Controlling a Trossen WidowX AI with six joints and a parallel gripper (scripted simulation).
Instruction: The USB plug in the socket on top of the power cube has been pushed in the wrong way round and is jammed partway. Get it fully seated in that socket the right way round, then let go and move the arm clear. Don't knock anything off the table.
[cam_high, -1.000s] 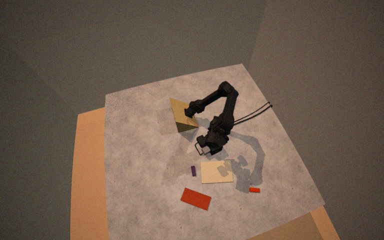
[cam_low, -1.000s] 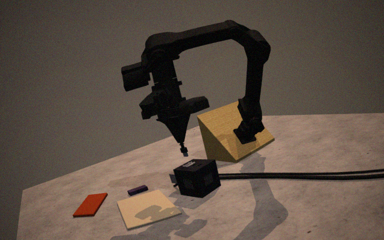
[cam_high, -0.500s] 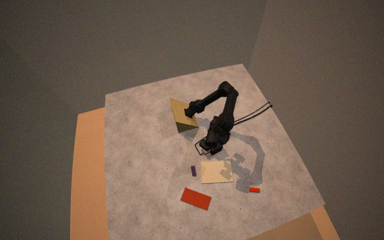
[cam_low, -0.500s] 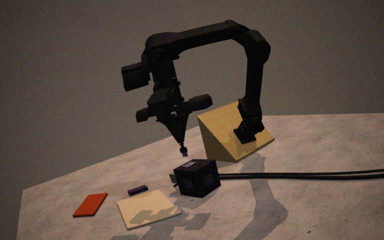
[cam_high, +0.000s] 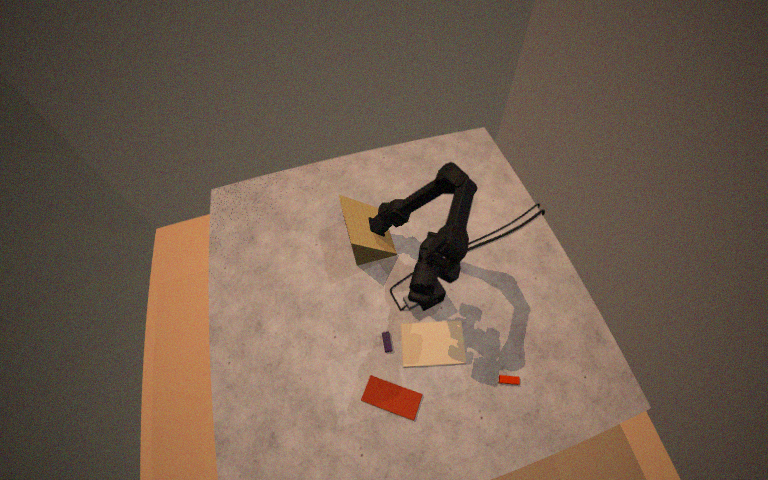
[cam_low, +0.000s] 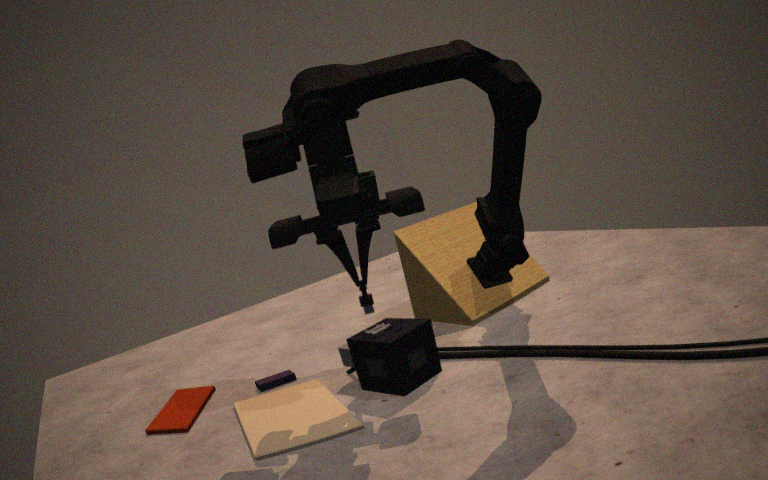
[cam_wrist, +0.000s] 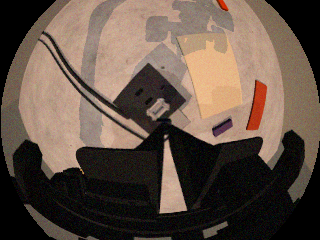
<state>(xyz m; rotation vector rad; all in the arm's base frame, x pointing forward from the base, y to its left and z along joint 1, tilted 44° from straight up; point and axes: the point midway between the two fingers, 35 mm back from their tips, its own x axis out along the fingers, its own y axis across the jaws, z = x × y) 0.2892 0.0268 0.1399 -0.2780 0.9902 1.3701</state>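
Observation:
The black power cube (cam_low: 394, 362) (cam_wrist: 150, 77) stands on the table. The pale-rimmed socket (cam_low: 377, 327) (cam_wrist: 158, 109) on its top has no plug in it. My gripper (cam_low: 363, 286) (cam_wrist: 166, 130) is shut on the small dark USB plug (cam_low: 365, 299) (cam_wrist: 163, 120). It holds the plug above the cube, with the plug's light metal end pointing down and clear of the socket. Which way round the plug faces cannot be told. In the top view the arm hides the fingertips, the plug and most of the cube.
Black cables (cam_high: 504, 230) (cam_low: 566, 353) (cam_wrist: 80, 86) run from the cube. A yellow wedge (cam_high: 362, 226) (cam_low: 436, 254) stands under the arm's base. A cream slab (cam_high: 433, 345) (cam_low: 294, 416) (cam_wrist: 212, 75), purple block (cam_high: 387, 341) (cam_low: 275, 380) (cam_wrist: 222, 127), red slab (cam_high: 391, 397) (cam_low: 181, 409) (cam_wrist: 257, 105) and small red block (cam_high: 509, 380) lie around.

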